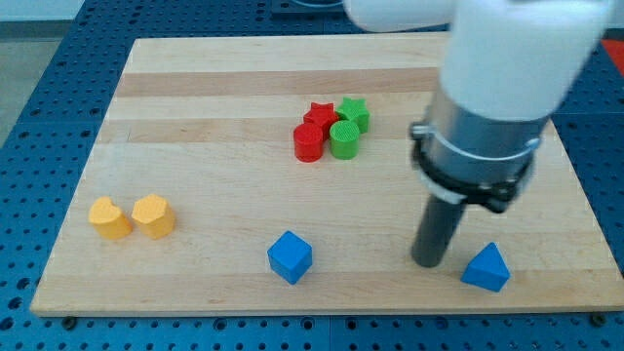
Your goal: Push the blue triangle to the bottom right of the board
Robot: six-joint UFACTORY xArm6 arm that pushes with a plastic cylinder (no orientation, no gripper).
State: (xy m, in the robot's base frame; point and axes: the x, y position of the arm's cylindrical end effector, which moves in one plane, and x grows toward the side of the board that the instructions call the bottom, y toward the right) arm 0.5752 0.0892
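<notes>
The blue triangle (487, 268) lies near the board's bottom edge, right of centre. My tip (430, 263) stands just to its left, a small gap apart from it. A blue cube (290, 257) sits further left along the bottom edge. The arm's white and grey body hangs over the right half of the wooden board (195, 127).
A red star (321, 114), a red cylinder (308, 142), a green star (354, 112) and a green cylinder (344, 139) cluster at the upper middle. Two yellow blocks (109, 218) (153, 215) sit at the left. The board's bottom right corner (606, 304) is beyond the triangle.
</notes>
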